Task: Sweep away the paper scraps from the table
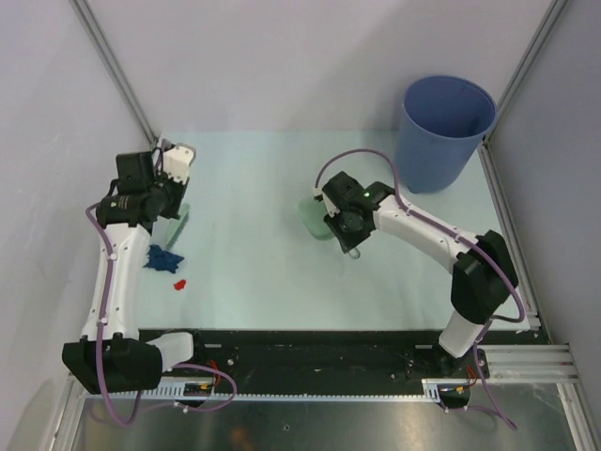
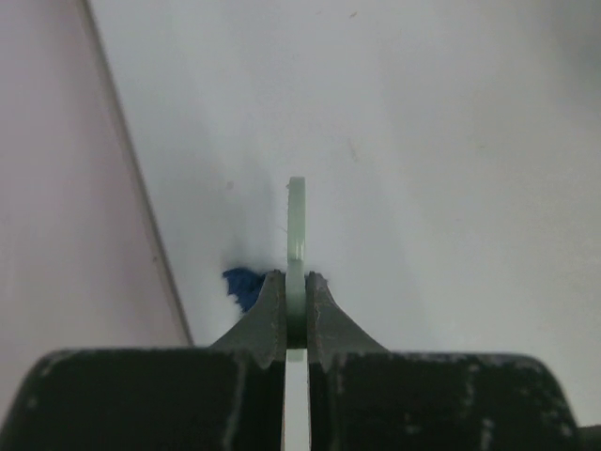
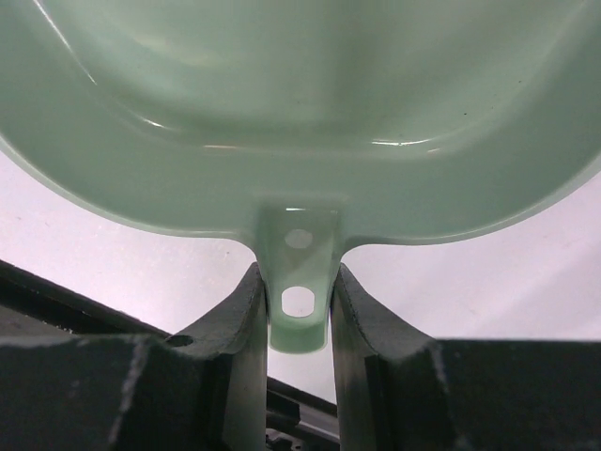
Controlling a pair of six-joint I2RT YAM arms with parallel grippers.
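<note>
Left claw point(image 2: 295, 278): grips your brush point(image 2: 297, 221).
Right claw point(image 3: 296, 274): grips dustpan point(image 3: 300, 141) by its tab.
Paper scraps point(image 1: 162, 257): just base-side of brush; your left arm nearer.

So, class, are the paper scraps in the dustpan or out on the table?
Out: the paper scraps lie on the table by the left arm, apart from the dustpan.

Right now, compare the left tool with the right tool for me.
The left tool clamps the thin brush, seen edge-on; the right tool clamps the dustpan by its holed handle tab. The left tool sits by the left edge of the table, near the blue and red paper scraps; the right tool sits mid-table, nearer the blue bucket, away from them. Both are shut on pale green plastic.
</note>
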